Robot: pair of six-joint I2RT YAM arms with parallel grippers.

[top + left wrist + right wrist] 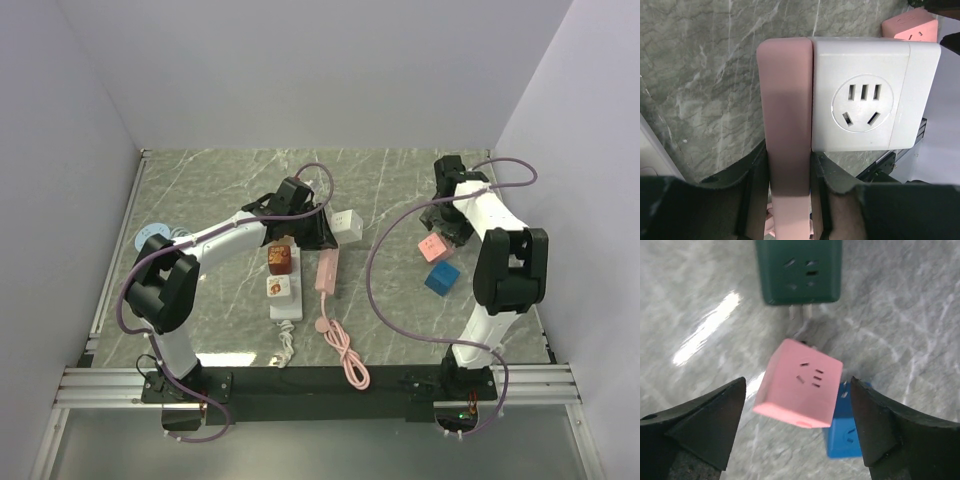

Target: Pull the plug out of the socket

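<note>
Grey-green marbled tabletop (200, 190) enclosed by plain pale walls, both arm bases at the near edge. Left gripper (322, 240) reaching to mid-table, fingers (756, 172) closed narrowly on the far end of the pink power strip (327, 268), one pad on each long side, as seen from the left wrist. White cube adapter (872, 95) flush against the right side of that gripped end, socket face toward the wrist camera; whether plugged in or merely touching, not discernible. Strip body held up off the table at its far end, sloping down toward the near edge, pink cable (345, 355) looping from its near end. Just left of it and parallel, white power strip (286, 308), carrying a brown plug (280, 258) at its far end and a white printed plug (278, 287) just nearer. Right gripper (797, 385) over the right side of the table, fingers (705, 425) spread wide, holding nothing. Pink cube adapter (432, 248) tilted below and between the spread fingers, clear of both, slotted face upward; resting or not, unclear. Dark green adapter (799, 270) just beyond it, two metal prongs pointing toward the pink cube. Blue cube adapter (441, 277) partly hidden behind the pink one in the wrist view; from above, just beside it toward the near edge.
</note>
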